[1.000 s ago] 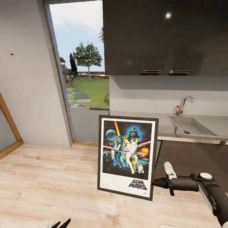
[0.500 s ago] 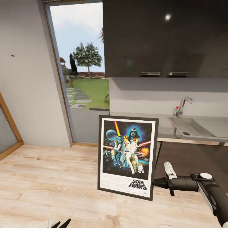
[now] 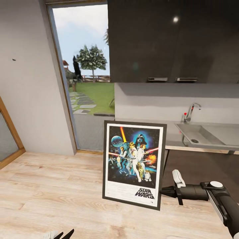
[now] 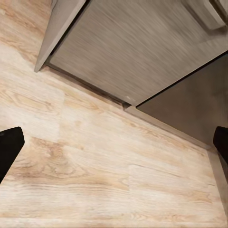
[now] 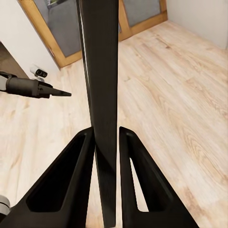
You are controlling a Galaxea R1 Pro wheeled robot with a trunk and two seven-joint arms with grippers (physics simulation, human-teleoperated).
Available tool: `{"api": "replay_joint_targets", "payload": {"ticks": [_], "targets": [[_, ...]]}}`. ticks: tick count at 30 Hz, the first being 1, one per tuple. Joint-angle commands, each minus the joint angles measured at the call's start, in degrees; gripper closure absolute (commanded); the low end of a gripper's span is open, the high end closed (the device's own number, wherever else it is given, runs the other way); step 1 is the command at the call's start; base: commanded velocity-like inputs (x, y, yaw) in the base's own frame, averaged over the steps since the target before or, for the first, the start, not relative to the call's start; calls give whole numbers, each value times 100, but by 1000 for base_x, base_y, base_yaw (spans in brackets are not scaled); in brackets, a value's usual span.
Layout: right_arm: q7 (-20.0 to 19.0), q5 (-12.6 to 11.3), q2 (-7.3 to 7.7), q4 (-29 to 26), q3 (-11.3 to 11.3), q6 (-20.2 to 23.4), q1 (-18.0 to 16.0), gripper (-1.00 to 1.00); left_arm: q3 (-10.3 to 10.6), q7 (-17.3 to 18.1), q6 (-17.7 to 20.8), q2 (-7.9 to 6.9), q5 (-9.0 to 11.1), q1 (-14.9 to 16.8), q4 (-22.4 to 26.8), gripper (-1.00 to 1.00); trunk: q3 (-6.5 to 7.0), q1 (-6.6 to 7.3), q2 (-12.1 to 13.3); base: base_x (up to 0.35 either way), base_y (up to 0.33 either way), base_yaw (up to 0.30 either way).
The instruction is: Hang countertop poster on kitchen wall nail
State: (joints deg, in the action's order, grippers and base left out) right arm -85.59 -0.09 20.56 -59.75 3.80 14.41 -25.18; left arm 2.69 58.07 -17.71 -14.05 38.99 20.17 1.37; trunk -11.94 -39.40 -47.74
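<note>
Right wrist view showed the right tool (image 5: 107, 142) squeezed on the thin black edge of the poster (image 5: 100, 71), one dark finger on each side. In the head view the poster (image 3: 133, 164) stood upright in the air over the wooden floor (image 3: 49, 186), held by its right edge, with the picture facing the camera. The left tool (image 3: 59, 235) peeked in at the bottom edge. In the left wrist view its two black fingertips (image 4: 9, 147) sat far apart, so it was wide with nothing in it. There was lots of open floor to the left of the poster.

The poster had black letters that read "STAR WARS" in its white border.

Behind the poster was the grey bench (image 3: 199, 137) with a sink and a shiny tap (image 3: 192, 111). Dark cupboards (image 3: 172, 39) hung above it. A big window (image 3: 84, 66) showed grass and a tree. Far left, one tiny dark nail (image 3: 13, 60) stuck out of the plain grey wall (image 3: 30, 99).
</note>
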Motion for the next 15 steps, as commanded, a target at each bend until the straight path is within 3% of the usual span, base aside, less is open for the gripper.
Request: {"api": "replay_joint_targets", "payload": {"ticks": [1, 15], "targets": [[-36, -2, 0, -1, 12, 80, -4, 100, 30, 11, -32, -1, 24, 5, -5, -100, 10, 22, 35, 0, 0, 0], [-36, 0, 0, -1, 59, 80, -3, 100, 30, 11, -32, -1, 27, 5, -5, -100, 261, 329, 597, 0, 0, 0]]}}
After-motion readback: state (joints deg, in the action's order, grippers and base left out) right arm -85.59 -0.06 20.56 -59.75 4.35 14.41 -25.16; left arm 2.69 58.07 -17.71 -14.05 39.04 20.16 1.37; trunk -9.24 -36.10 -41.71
